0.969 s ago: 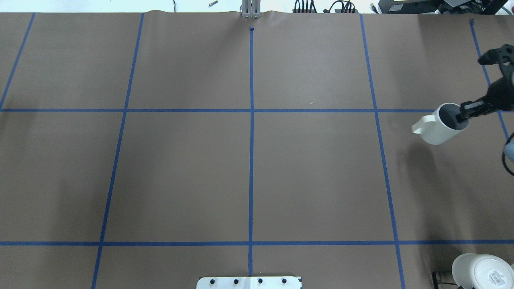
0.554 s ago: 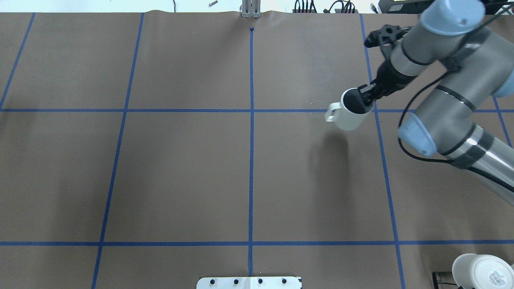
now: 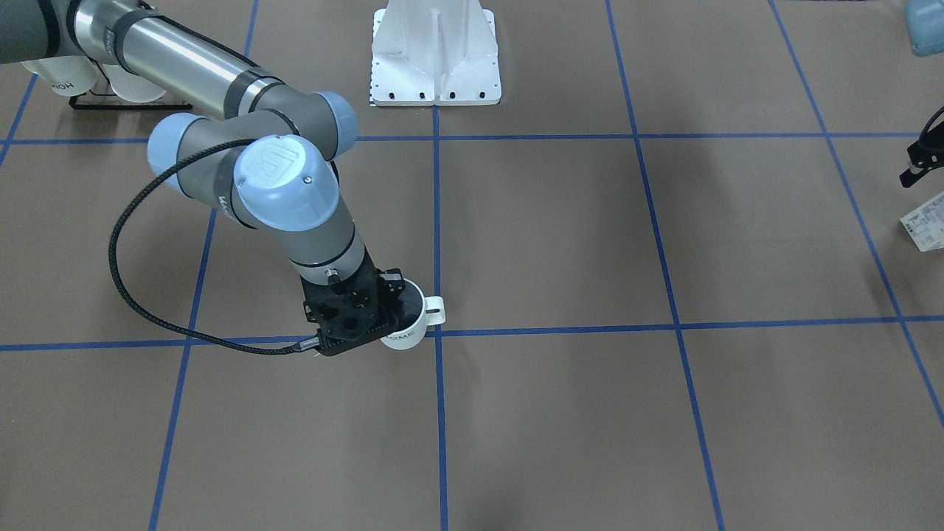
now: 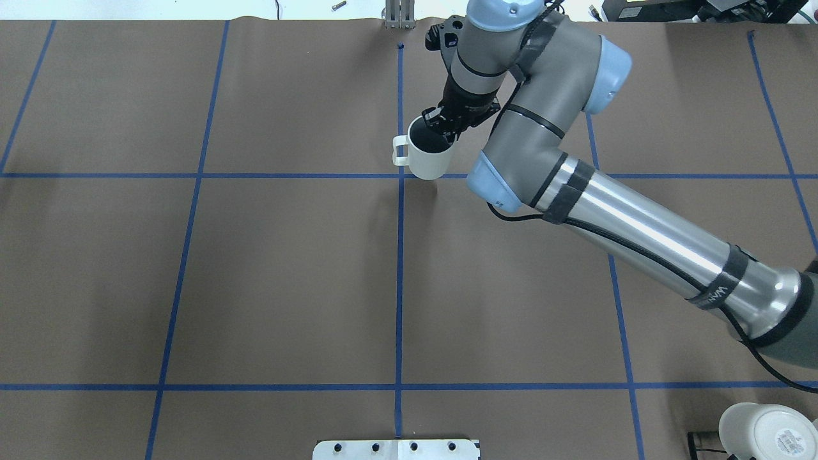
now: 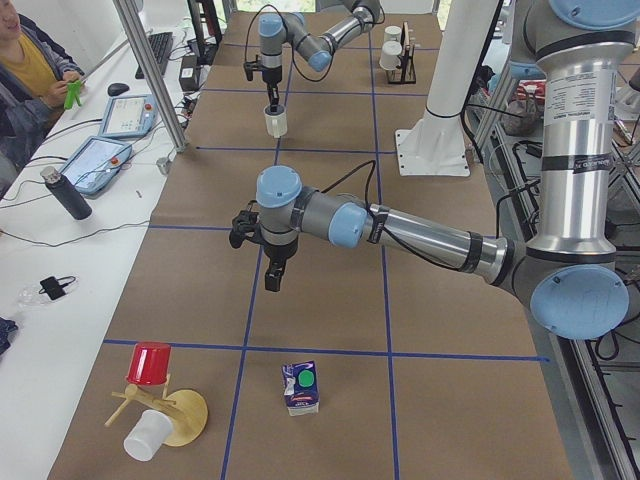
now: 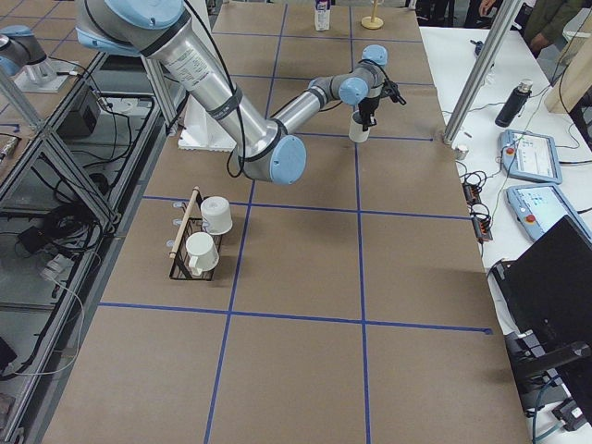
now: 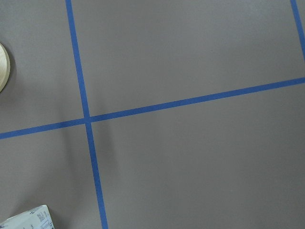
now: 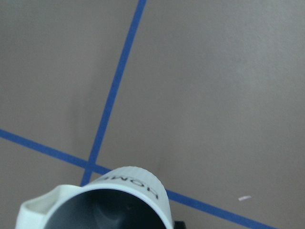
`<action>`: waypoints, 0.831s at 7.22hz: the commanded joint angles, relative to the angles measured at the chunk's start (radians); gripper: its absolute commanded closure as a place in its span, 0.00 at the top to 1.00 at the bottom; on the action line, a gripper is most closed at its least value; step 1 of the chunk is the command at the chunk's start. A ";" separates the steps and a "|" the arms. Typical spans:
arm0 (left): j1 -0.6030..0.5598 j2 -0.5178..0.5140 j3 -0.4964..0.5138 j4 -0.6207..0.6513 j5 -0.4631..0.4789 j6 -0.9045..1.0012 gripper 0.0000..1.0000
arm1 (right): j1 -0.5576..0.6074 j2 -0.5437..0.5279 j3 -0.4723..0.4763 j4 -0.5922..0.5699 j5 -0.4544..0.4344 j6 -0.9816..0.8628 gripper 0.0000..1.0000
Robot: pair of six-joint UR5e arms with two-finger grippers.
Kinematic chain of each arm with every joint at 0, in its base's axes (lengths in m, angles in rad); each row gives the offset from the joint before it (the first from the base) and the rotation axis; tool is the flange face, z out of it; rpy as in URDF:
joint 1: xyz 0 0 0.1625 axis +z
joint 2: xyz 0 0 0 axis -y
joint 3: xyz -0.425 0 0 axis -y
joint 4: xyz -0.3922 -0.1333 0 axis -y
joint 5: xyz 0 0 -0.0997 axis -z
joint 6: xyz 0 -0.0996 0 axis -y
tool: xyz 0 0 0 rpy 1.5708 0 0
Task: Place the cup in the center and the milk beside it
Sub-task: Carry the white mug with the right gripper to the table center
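The right gripper (image 4: 449,130) pinches the cup (image 4: 429,156) by its rim, one finger inside the dark glazed bowl. This leaves the smooth white ceramic hanging mouth-up, loop handle free, at the overhead view's upper middle by the blue tape cross (image 4: 401,176). The milk (image 5: 301,388), a gable-top carton, stands at the left view's lower middle. Whether the left gripper (image 5: 272,272) is parted, I cannot tell.

Cup (image 4: 427,163) just beside tape crossing (image 4: 401,176)

Right pincer (image 4: 446,130) tight on cup (image 4: 427,163)
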 commanded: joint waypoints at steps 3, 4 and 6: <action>0.000 0.006 -0.011 0.001 0.000 -0.001 0.98 | -0.062 0.053 -0.083 0.063 -0.019 0.043 0.00; 0.000 0.005 -0.011 0.001 0.000 -0.001 0.98 | -0.067 0.046 -0.083 0.071 -0.022 0.043 0.00; 0.000 0.005 -0.010 0.002 0.000 -0.001 0.98 | -0.075 0.047 -0.083 0.071 -0.028 0.043 0.00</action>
